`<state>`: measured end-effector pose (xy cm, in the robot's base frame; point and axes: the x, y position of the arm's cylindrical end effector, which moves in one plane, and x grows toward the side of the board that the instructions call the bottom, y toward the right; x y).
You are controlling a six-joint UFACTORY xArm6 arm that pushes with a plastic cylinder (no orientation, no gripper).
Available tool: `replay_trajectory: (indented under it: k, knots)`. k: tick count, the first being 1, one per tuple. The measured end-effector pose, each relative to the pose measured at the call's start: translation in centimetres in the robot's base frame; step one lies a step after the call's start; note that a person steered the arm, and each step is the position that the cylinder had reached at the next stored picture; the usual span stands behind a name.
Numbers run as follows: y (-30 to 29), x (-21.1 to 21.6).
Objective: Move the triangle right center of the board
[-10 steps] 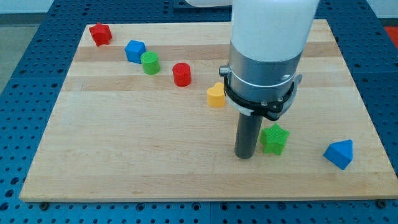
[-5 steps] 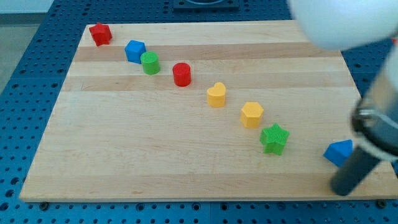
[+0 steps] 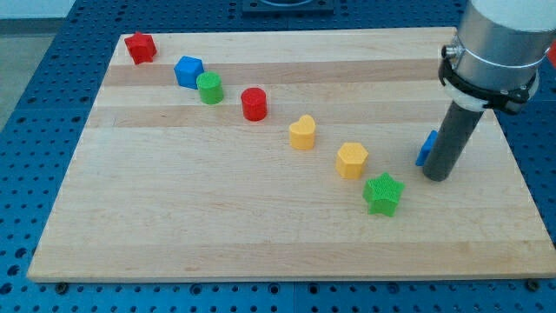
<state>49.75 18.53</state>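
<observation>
The blue triangle [image 3: 426, 148] lies at the view's right, about mid-height of the wooden board [image 3: 174, 226]. Most of it is hidden behind my rod; only a sliver shows on the rod's left side. My tip [image 3: 437, 176] rests on the board right against the triangle, just to its right and a little lower. The green star [image 3: 383, 193] lies to the lower left of the tip, apart from it.
A diagonal row runs from the view's top left down to the star: red block [image 3: 139, 47], blue block [image 3: 188, 70], green cylinder [image 3: 209, 88], red cylinder [image 3: 254, 103], yellow block [image 3: 302, 132], yellow hexagon [image 3: 352, 160]. The board's right edge is near the rod.
My rod swept from left of the green star to the board's lower right, then up. The blue triangle went from the lower right corner up and left to the right centre.
</observation>
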Motion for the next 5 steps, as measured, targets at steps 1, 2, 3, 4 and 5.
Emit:
replay_trajectory:
  k: [1, 2, 3, 4, 5]
  knots:
    - [0.8, 0.6]
    - [0.6, -3.6]
    - [-0.3, -7.1]
    - [-0.3, -5.4]
    - [-0.3, -1.4]
